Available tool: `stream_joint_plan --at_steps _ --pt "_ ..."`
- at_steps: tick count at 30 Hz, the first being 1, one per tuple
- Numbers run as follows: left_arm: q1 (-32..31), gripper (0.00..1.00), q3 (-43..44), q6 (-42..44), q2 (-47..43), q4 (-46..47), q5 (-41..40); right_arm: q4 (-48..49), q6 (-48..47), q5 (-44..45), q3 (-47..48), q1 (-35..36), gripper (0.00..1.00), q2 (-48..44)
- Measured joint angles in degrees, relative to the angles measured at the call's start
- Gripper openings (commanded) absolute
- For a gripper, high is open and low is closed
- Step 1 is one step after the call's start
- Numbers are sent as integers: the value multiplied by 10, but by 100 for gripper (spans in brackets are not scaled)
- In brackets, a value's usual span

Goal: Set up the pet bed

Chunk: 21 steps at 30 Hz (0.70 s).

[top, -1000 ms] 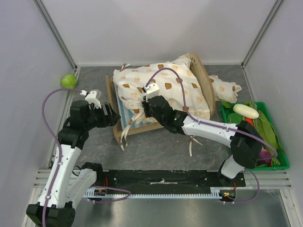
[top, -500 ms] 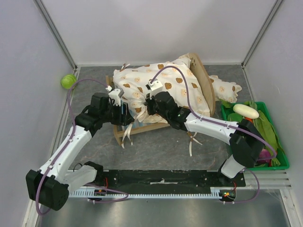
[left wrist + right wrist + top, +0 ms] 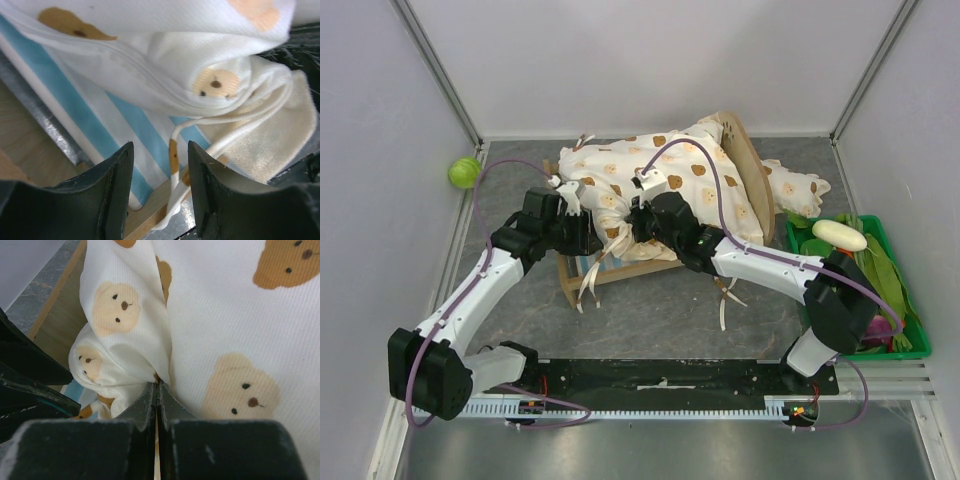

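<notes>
Grey table [image 3: 660,320] between white walls carries the pet bed [image 3: 620,271] at its middle, with the bear-print cushion [image 3: 670,185] heaped across it. Both arms meet at the bed's near-left corner: left jaws by the rail, right jaws in the bunched fabric. Off to the right stands a green basket [image 3: 912,347].

From the left wrist, the left jaws stand spread and empty over the striped base [image 3: 75,115], with a tie cord [image 3: 225,132] trailing between them. They would do best to close on the cord alone, not the base.

From the right wrist, the right jaws are pressed together, pinching a fold of the cushion. A gentle outward pull should flatten that corner without dragging the frame.
</notes>
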Motion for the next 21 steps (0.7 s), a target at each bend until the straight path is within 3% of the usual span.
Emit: stream_joint_plan --at_steps 13,21 --pt "-4 72 -38 -5 -59 12 93 2 6 -22 -1 -11 0 0" --pt "-4 71 -38 -5 -101 19 95 2 9 -24 -2 -12 0 -2"
